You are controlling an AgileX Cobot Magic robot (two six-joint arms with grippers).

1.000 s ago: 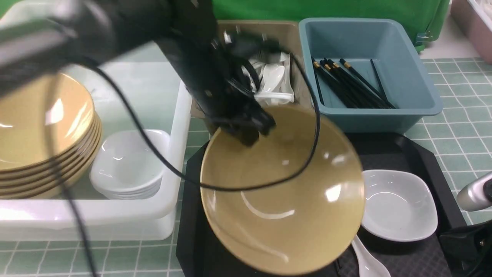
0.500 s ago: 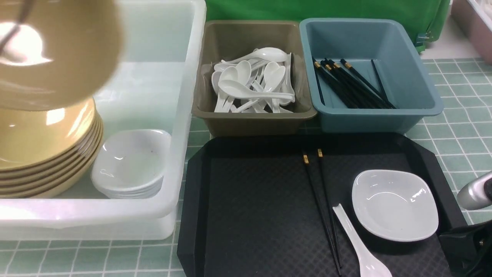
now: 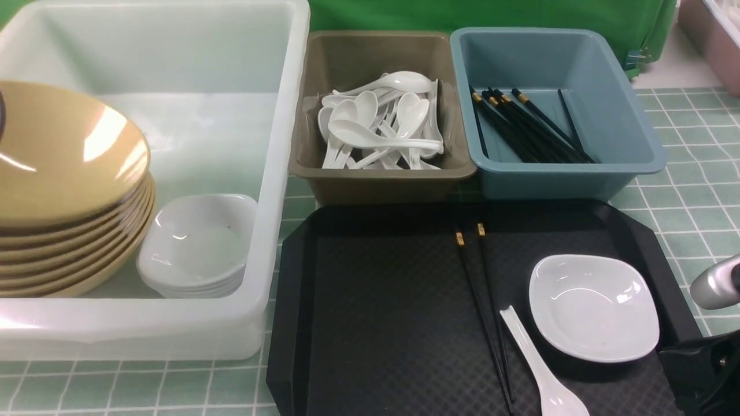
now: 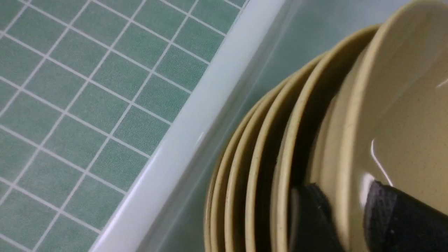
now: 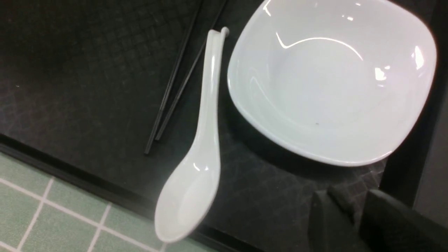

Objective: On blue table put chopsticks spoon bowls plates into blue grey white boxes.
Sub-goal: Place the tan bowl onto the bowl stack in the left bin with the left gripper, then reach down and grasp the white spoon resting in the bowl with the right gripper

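Several tan bowls [image 3: 63, 173] are stacked in the white box [image 3: 277, 173], next to a stack of white plates [image 3: 196, 242]. My left gripper [image 4: 344, 187] is open; its fingers straddle the rim of the tilted top bowl [image 4: 402, 105]. On the black tray [image 3: 381, 312] lie two chopsticks [image 3: 478, 300], a white spoon [image 3: 537, 370] and one plate [image 3: 595, 306]. My right gripper [image 5: 348, 194] hovers low by that plate [image 5: 332, 80], jaws slightly open and empty. The spoon [image 5: 206, 122] and chopsticks [image 5: 174, 80] lie left of it.
The grey box [image 3: 376, 179] holds several spoons [image 3: 381, 127]. Beside it the blue box [image 3: 572, 179] holds several chopsticks [image 3: 526, 127]. Both stand behind the tray on the blue table [image 3: 682, 196]. The white box's rim [image 4: 182, 147] runs close to the bowl stack.
The left arm carried a tan bowl from above the tray to the stack in the white box, uncovering the chopsticks. Its jaws have parted at the rim. The right arm barely moved.
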